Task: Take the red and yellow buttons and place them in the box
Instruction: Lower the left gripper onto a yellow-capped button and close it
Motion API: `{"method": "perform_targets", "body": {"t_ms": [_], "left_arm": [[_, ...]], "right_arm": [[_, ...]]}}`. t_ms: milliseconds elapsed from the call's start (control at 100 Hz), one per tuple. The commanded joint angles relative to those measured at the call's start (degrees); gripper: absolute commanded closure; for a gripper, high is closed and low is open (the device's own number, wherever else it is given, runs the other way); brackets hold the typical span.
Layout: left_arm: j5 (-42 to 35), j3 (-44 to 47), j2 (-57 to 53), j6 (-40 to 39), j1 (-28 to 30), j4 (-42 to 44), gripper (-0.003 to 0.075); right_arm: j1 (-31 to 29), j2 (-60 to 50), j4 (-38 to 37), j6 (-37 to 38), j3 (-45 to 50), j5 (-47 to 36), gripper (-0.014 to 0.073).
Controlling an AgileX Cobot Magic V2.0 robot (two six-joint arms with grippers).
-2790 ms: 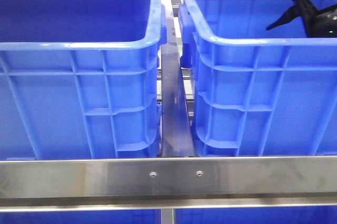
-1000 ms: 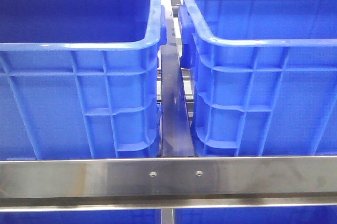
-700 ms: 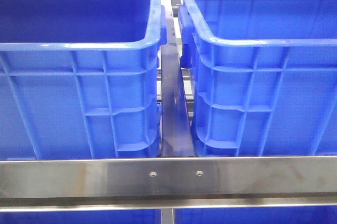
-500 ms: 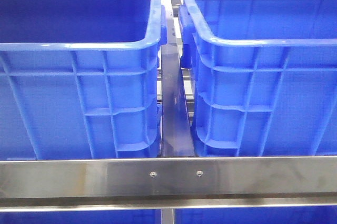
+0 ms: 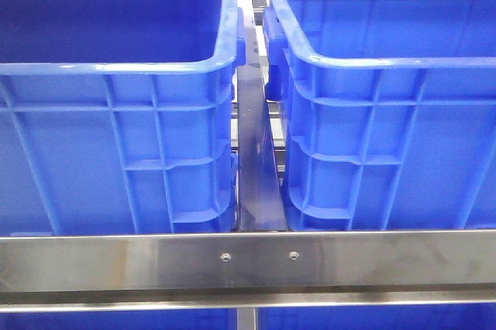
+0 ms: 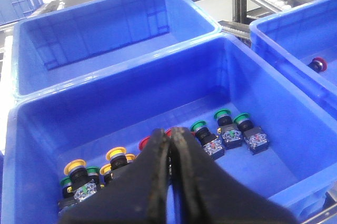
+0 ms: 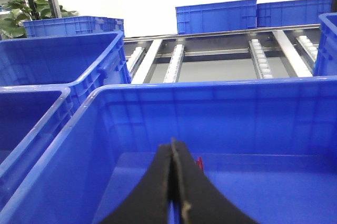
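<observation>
A: The right arm that was dipping into the right crate (image 5: 372, 74) a few seconds ago is gone from the front view. We read that as one drop-off done.

B: Agreed. In the left wrist view a red button (image 6: 317, 64) lies in the neighbouring crate, so that looks like our box.

A: And the supply sits below the left gripper (image 6: 172, 139): yellow buttons (image 6: 116, 155) on one side, green ones (image 6: 221, 113) on the other, a red cap (image 6: 145, 142) just beside the fingertips.

B: Jaws there?

A: Pressed together, nothing between them that we can see. Same for the right gripper (image 7: 172, 145): clenched and empty, hanging over its crate.

B: What can't we make out?

A: From the front, both crate floors are hidden behind the walls, so no buttons show at all. The left fingers cover part of the pile, and there's only a red sliver (image 7: 199, 164) behind the right fingers; we can't tell what it is.
</observation>
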Motion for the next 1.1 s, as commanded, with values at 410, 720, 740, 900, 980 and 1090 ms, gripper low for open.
{"method": "perform_targets", "body": {"t_ms": [410,720,740,900,980,1090], "left_arm": [[-2.2,-1.1,3.4,-1.3,-0.5,2.0,0.0243],[4.4,-6.9,11.4,-12.2,-0.5,8.5,0.0246],[4.7,-7.5,11.7,-12.2,-0.5,8.2,0.0246],[5.9,-9.6,15.0,-11.6,-0.5,4.8,0.0246],[5.9,-9.7,16.9,-11.0,-0.5,3.6,0.0246],[5.9,-9.7,19.2,-10.9,-0.5,2.3,0.0246]], "right_arm": [[0.1,-0.1,0.0,-0.9,-1.5,0.2,0.0661],[0.1,-0.1,0.0,-0.9,-1.3,0.2,0.0661],[0.1,-0.1,0.0,-0.9,-1.3,0.2,0.0661],[0.1,-0.1,0.0,-0.9,-1.3,0.2,0.0661],[0.1,-0.1,0.0,-0.9,-1.3,0.2,0.0661],[0.1,-0.1,0.0,-0.9,-1.3,0.2,0.0661]]}}
